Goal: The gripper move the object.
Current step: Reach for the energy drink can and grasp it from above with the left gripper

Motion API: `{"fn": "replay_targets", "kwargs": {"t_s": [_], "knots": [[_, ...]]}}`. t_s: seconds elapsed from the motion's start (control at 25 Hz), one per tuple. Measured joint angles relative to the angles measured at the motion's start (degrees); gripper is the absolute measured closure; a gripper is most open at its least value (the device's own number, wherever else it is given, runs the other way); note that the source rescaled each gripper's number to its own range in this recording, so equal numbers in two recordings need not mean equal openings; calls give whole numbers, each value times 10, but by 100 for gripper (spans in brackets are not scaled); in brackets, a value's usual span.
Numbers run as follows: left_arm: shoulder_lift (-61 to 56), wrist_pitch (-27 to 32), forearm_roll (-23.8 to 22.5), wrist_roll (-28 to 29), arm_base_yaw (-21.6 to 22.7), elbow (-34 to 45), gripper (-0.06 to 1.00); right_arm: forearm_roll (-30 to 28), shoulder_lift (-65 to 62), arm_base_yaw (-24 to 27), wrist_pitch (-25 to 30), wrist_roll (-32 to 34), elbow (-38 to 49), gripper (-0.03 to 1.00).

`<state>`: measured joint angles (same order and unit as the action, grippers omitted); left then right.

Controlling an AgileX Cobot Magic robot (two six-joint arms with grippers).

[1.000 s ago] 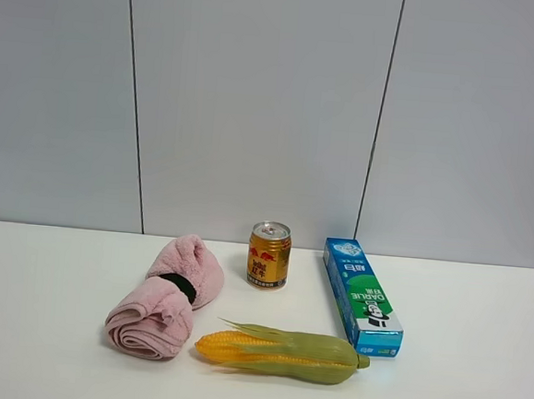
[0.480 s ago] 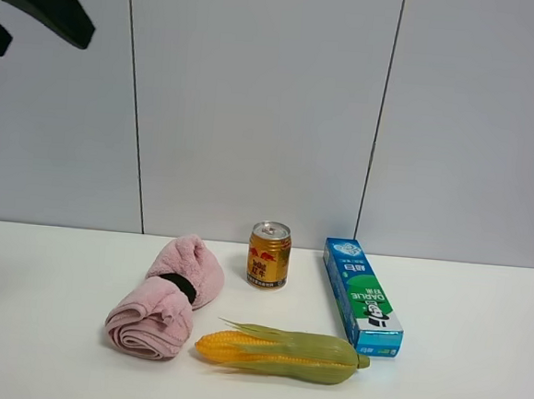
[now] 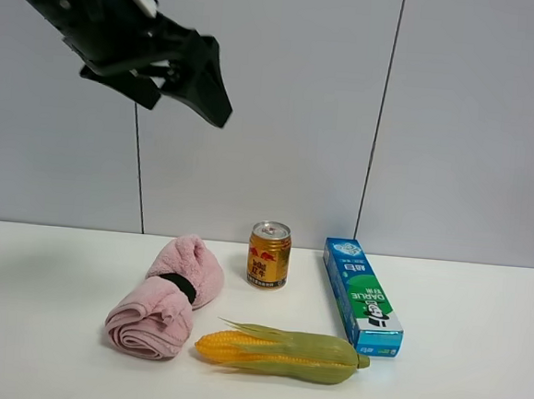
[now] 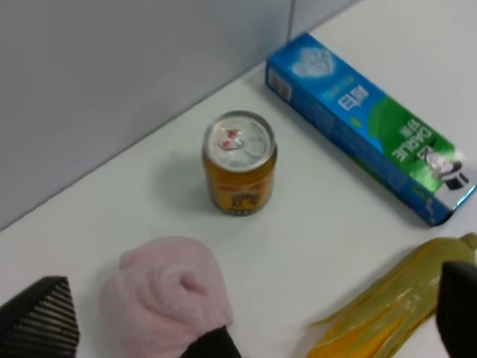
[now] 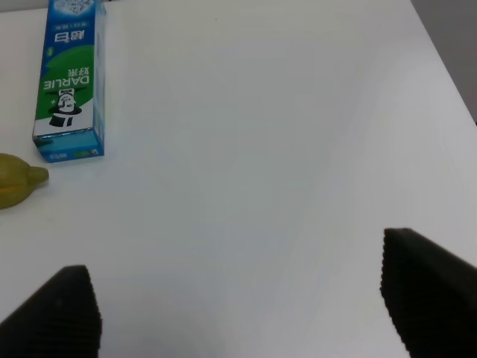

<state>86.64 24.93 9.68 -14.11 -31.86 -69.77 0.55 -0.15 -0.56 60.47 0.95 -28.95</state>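
The object, a gold-yellow can [image 3: 269, 255] with a red bull logo and silver top, stands upright near the back wall, between a pink towel and a blue-green box. My left gripper [image 3: 187, 108] hangs high in the air, up and to the left of the can, open and holding nothing. In the left wrist view the can [image 4: 239, 162] sits beyond the spread fingers [image 4: 42, 325] of the gripper [image 4: 252, 302]. My right gripper [image 5: 240, 298] is open over bare white table, with nothing between its fingers; the exterior view does not show it.
A rolled pink towel [image 3: 162, 298] lies left of the can. A blue-green toothpaste box [image 3: 361, 295] lies to its right. A yellow-green corn cob [image 3: 278, 351] lies in front. The white table [image 3: 476, 364] meets a grey panelled wall behind.
My left arm has come into the exterior view from the upper left and moved right and down towards the can. The can, towel, corn and box have not moved.
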Motion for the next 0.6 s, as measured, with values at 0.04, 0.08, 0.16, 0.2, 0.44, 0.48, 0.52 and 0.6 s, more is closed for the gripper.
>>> {"fn": "replay_targets", "kwargs": {"t_s": [0.04,0.08,0.16,0.2,0.44,0.48,0.52,0.6], "knots": [[15,-11,-5,0,-9,0,-6,0,0,0,0,0,0,-3],[28,-23,-9,0,-19,0,-5,0,0,0,0,0,0,-3],[59,-51,-14,1,-34,0,-5,0,0,0,0,0,0,-3],[73,-65,-14,1,-38,0,-5,0,0,0,0,0,0,-3],[144,-159,-15,1,-50,0,-5,0,0,0,0,0,0,-3],[155,-173,-15,1,-50,0,-5,0,0,0,0,0,0,-3],[164,-191,-16,1,-50,0,-5,0,0,0,0,0,0,-3],[183,-224,-16,1,-50,0,-5,0,0,0,0,0,0,-3]]}}
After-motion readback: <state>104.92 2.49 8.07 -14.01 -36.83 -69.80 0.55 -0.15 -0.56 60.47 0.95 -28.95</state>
